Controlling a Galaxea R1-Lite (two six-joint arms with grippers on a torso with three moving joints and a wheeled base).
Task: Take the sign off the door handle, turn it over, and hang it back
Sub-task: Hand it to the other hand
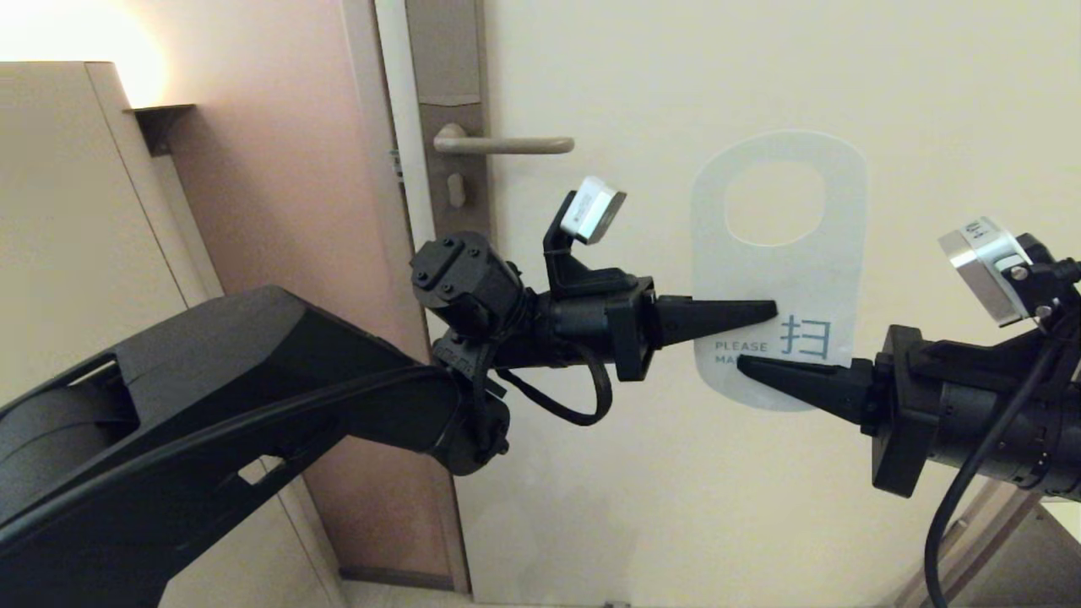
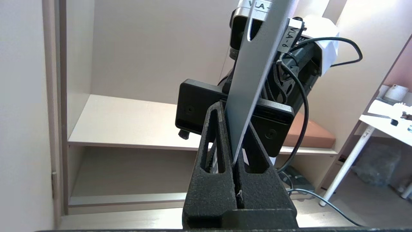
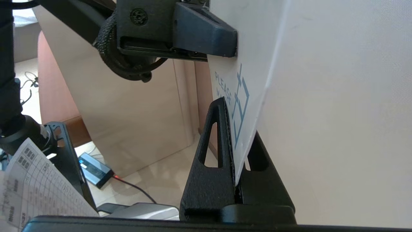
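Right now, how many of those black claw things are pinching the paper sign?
2. The left gripper has its fingers shut on the sign from its left edge, and the right gripper pinches its lower edge, coming from the right. The sign is off the door handle.

Cream door [image 1: 676, 507] filling most of the head view, beside a pinkish wall [image 1: 279, 211]. Pale cabinet [image 1: 76, 219] at far left under a warm lamp glow [image 1: 84, 42]. Open shelving [image 2: 128, 119] and a white table [image 2: 383, 124] in the left wrist view. Printed sheet [image 3: 35, 183] low in the right wrist view.
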